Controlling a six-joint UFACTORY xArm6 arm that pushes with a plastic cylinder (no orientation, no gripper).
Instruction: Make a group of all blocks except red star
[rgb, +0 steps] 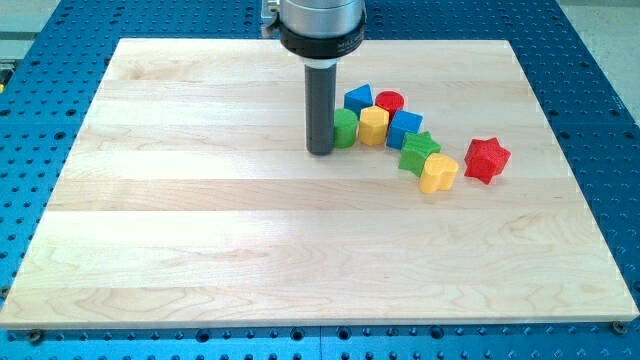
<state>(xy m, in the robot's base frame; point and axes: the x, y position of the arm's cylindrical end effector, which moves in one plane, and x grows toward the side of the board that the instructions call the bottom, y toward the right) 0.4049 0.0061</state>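
Note:
My tip (320, 151) rests on the board just left of a green round block (345, 128), touching or nearly touching it. Right of that block sit a yellow block (373, 125), a blue block (404, 128), a green star (420, 152) and a yellow heart (438, 172), packed in a line slanting down to the view's right. A blue block (358, 98) and a red round block (389, 102) sit just above the line. The red star (487, 159) lies apart, a small gap to the right of the yellow heart.
The blocks lie on a pale wooden board (200, 220), set on a blue perforated table (600, 60). The arm's dark flange (320, 30) hangs over the board's top edge.

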